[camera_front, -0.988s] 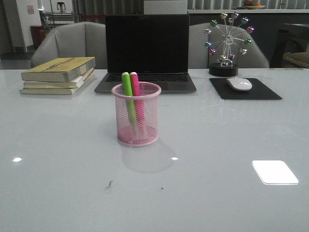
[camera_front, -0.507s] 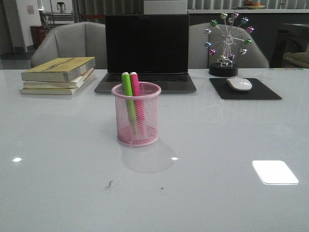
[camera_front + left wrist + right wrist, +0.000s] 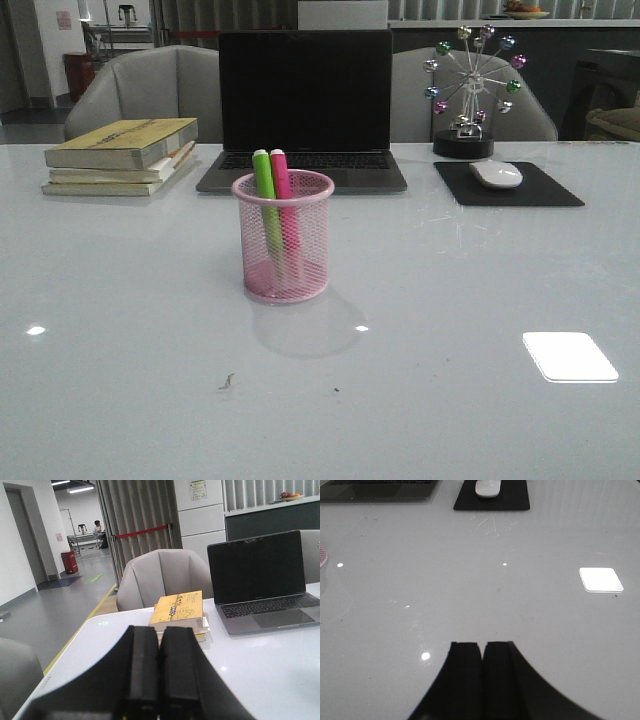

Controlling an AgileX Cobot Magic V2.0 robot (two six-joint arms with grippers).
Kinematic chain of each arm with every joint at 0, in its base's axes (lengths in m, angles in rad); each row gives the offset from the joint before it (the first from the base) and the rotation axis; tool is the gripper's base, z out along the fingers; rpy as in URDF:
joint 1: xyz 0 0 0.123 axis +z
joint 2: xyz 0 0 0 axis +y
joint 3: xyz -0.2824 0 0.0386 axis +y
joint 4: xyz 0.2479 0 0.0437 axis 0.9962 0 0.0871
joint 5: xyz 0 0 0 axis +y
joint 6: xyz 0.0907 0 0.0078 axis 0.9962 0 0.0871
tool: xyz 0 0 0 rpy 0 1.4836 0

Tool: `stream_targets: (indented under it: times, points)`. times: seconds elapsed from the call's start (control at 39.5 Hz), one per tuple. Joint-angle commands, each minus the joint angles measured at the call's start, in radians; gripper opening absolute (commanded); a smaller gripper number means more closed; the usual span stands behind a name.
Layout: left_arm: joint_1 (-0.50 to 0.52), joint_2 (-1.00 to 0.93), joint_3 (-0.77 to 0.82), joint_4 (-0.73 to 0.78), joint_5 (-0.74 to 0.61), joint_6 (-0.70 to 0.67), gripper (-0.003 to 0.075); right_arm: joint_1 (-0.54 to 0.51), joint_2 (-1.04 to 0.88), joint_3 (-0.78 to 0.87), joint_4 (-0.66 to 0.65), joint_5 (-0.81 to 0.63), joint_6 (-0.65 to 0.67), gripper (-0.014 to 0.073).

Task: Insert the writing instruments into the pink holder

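Green marker (image 3: 264,187) and pink marker (image 3: 282,190) upright in pink holder (image 3: 284,240), mid-table. Left gripper (image 3: 159,672) closed, empty. Right gripper (image 3: 482,677) likewise

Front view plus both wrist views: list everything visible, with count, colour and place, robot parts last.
Pen cup: one, pink mesh, table centre.
Highlighters: two, green and pink, standing in the cup, leaning back.
Laptop: one, dark grey, open, screen off, behind the cup.
Books: a stack, yellow cover on top, far left.
Mouse: one, white, on a black pad, far right.
Wheel ornament: one, coloured balls, behind the pad.
Chairs: three, grey, two behind the table, one at its left side.
Table: one, glossy white.
Left pincer: black, shut, empty, raised near the books.
Right pincer: black, shut, empty, over bare table.
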Motion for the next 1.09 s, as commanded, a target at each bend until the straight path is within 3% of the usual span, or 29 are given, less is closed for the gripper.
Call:
stream_targets:
  times: [0.0, 0.48, 0.58, 1.06]
  points:
    - [0.002, -0.056, 0.028, 0.04, -0.101, -0.105, 0.0092, -0.006, -0.019, 0.008, 0.001, -0.038, -0.002, 0.005]
    - [0.002, -0.107, 0.237, 0.027, -0.126, -0.117, 0.0092, -0.006, -0.019, 0.008, 0.001, -0.038, -0.002, 0.005]
    - [0.002, -0.107, 0.237, 0.027, -0.071, -0.117, 0.0092, -0.006, -0.019, 0.008, 0.001, -0.038, -0.002, 0.005]
    - [0.002, -0.107, 0.237, 0.027, -0.069, -0.117, 0.0092, -0.006, -0.019, 0.008, 0.001, -0.038, -0.002, 0.005]
